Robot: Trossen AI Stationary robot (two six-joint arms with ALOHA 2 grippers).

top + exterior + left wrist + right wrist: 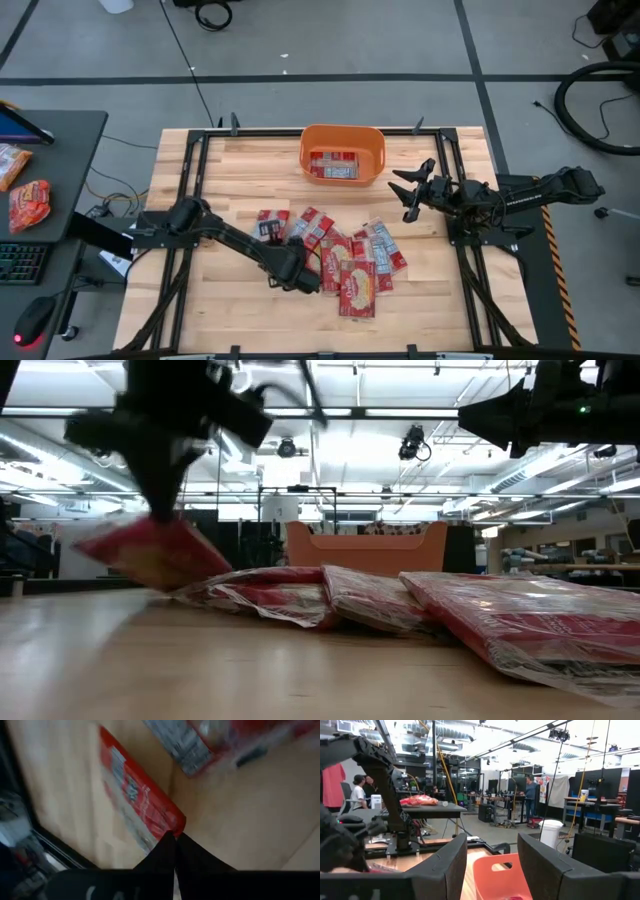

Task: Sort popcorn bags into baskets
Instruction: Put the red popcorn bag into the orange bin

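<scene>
Glossy film popcorn bags (357, 287) — orange plastic basket (343, 139) — planked wood table (240, 170).

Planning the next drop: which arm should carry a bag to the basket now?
Left. The left gripper is shut on a popcorn bag lifted at the pile; the right gripper hangs open and empty beside the basket.

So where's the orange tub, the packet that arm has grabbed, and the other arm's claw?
orange tub (372, 143): high view, right rim.
held popcorn packet (137, 802): left wrist view, its red face.
right gripper (408, 192): high view, gap between its open fingertips.
</scene>
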